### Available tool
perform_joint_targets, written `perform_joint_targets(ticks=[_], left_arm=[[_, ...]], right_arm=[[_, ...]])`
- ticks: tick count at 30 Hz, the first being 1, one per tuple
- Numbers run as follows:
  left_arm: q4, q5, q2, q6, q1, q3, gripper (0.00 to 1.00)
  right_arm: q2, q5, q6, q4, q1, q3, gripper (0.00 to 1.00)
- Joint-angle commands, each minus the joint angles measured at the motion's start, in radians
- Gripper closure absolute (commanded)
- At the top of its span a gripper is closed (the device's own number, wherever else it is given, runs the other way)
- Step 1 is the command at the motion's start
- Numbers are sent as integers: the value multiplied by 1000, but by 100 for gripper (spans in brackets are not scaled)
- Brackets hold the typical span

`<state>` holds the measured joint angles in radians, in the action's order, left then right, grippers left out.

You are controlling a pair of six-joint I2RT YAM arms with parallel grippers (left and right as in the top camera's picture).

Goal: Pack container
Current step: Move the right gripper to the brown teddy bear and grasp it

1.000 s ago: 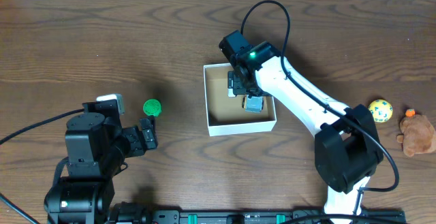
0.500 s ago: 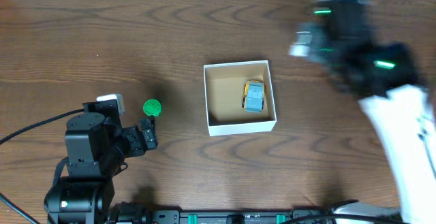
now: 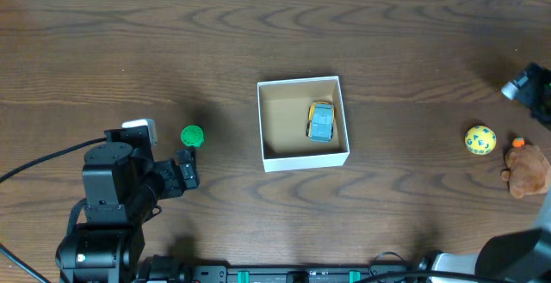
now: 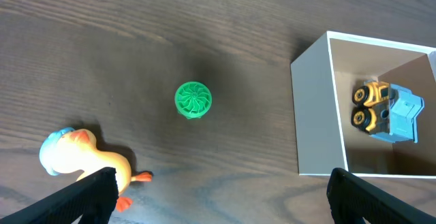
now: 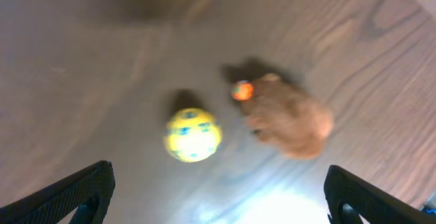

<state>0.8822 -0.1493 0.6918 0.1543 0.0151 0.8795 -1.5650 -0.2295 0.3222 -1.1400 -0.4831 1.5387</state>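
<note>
**Overhead.** The container (image 3: 306,159) sits mid-counter, square to the counter (image 3: 172,42) edges. One toy truck (image 3: 321,121) lies inside, against its right wall. Nothing else is packed, so I judge the task only just begun. The left arm (image 3: 112,188) is parked at the lower left, with a green disc (image 3: 192,135) just beside the left jaws. At the far right, a yellow ball (image 3: 480,139) and a brown plush (image 3: 527,169) lie near each other, well apart from the box. The right arm (image 3: 535,89) is only partly in view at that edge.

**Left wrist.** The left jaws are spread wide with nothing between them, their tips at the two lower corners of the picture. The disc lies ahead on bare wood. A duck toy (image 4: 82,157) sits near the left tip.
- Risk: the disc looks low and flat, so a shallow close could skate over it or flick it away.
- Risk: the duck is close enough that a descending finger could nudge it.
- Risk: the box is light card, and a sweep toward it could push it.

**Right wrist.** The picture is blurred. The right jaws are wide and empty, with the ball and plush both framed between the tips.
- Risk: the ball is round and should roll at an off-centre touch, possibly off the near counter edge.
- Risk: with the two toys so close, a wide closure could catch both or pin the plush's orange part against the ball.
- Risk: a soft plush may sag out of a light pinch on the long carry to the box.
</note>
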Motion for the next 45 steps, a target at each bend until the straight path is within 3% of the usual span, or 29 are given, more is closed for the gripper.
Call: perform_joint_targets(ticks=[1,14,25,32,34,39,45], left_arm=[[0,12,-1,4,2,14,2],[3,12,0,4,2,14,2],[3,12,0,4,2,14,2],[3,12,0,4,2,14,2],[3,12,0,4,2,14,2],[3,12,0,4,2,14,2],[3,12,0,4,2,14,2]], right_arm=[[-51,38,-257,15,-96,-66,1],[-115,73,-377,216,-273,-337,1],[-116,69,-436,420,-285,-440,2],[-116,76,-436,496,-285,-517,21],[-116,86,-436,515,-285,-545,31],[-114,198,-432,521,-282,-549,96],[-78,306,-354,485,-247,-492,99]])
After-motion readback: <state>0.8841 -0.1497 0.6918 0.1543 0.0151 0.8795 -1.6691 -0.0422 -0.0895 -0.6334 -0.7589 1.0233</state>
